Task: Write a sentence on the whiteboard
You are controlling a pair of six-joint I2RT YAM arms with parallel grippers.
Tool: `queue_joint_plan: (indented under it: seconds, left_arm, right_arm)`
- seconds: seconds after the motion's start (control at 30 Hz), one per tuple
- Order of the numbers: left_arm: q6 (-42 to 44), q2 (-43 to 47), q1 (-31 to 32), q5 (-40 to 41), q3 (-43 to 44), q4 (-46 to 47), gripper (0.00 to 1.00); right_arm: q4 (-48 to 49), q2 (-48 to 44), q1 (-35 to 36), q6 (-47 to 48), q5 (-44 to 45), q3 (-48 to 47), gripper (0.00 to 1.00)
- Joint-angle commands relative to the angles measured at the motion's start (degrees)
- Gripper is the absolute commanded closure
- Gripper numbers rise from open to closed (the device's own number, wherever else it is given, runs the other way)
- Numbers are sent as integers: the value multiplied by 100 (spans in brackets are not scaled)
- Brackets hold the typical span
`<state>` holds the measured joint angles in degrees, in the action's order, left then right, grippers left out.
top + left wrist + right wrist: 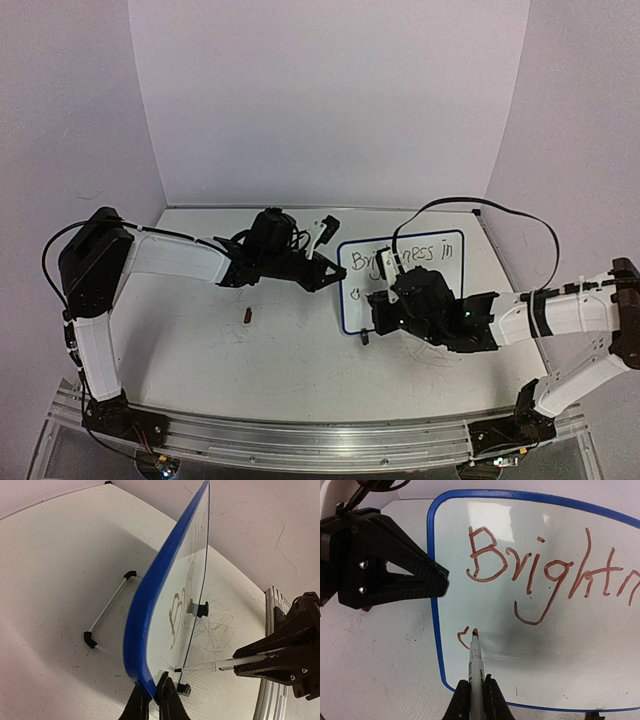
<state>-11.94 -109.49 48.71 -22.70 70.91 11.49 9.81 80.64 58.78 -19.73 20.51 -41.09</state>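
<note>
Right wrist view showed the whiteboard (pixel 560 650) filling the frame, standing toward 3 o'clock on the table (pixel 200 350). The sentence (pixel 545 572) had its first line across the top, beginning "Brightn" here and running on to "in" in the top view. Below the "B", at 7 o'clock on the board face, sat one small curled stroke, and the tip of the marker (pixel 475 655) touched the surface just beside it. The right gripper (pixel 474 692) was pinching the marker's barrel. At 9 o'clock, the left gripper (pixel 156 692) was pressed together on the blue frame, steadying the board. A small red object (pixel 247 316) lay well apart toward 9 o'clock. Judging from this, the second line was just starting; the next move called for light, even strokes carried toward 3 o'clock while the left claw held the board firm.
</note>
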Motion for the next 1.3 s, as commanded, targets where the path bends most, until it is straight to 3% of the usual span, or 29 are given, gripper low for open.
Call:
queue_joint_plan:
  seconds: [0.0, 0.5, 0.87, 1.27]
  left_arm:
    - [426, 23, -28, 685, -166, -775, 100]
    - [423, 29, -29, 679, -172, -774, 100]
    - [428, 60, -26, 707, -191, -773, 100]
    - [472, 88, -28, 771, -227, -786, 100]
  right_arm:
    - [-119, -114, -42, -149, -46, 164, 100]
    - [-116, 31, 138, -339, -246, 280, 100]
    - [297, 433, 173, -232, -194, -152, 100]
    - [-108, -941, 43, -323, 43, 498, 100]
